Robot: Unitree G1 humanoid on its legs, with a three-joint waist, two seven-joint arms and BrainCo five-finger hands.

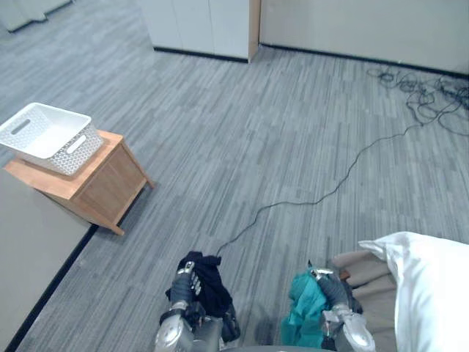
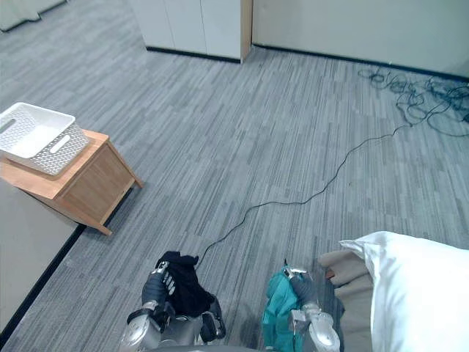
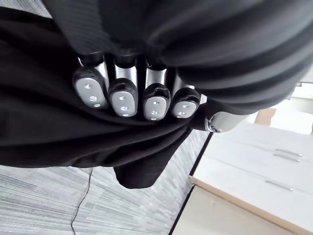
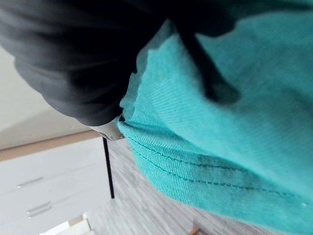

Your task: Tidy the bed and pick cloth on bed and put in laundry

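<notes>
Black cloth [image 1: 209, 287] is clenched in the left hand [image 1: 183, 281]; teal cloth [image 1: 300, 312] drapes the right hand [image 1: 335, 291], grip unclear. Carry both high to the upper-left basket [image 1: 77, 150].

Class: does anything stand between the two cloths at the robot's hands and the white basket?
Nothing visible does: bare carpet lies between the black cloth and teal cloth and the basket on its wooden cabinet.

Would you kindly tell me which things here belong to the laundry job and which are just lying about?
Job: black cloth in left hand; teal cloth at right hand; white basket.
Lying about: wooden stand under the basket; wall cupboards.
</notes>
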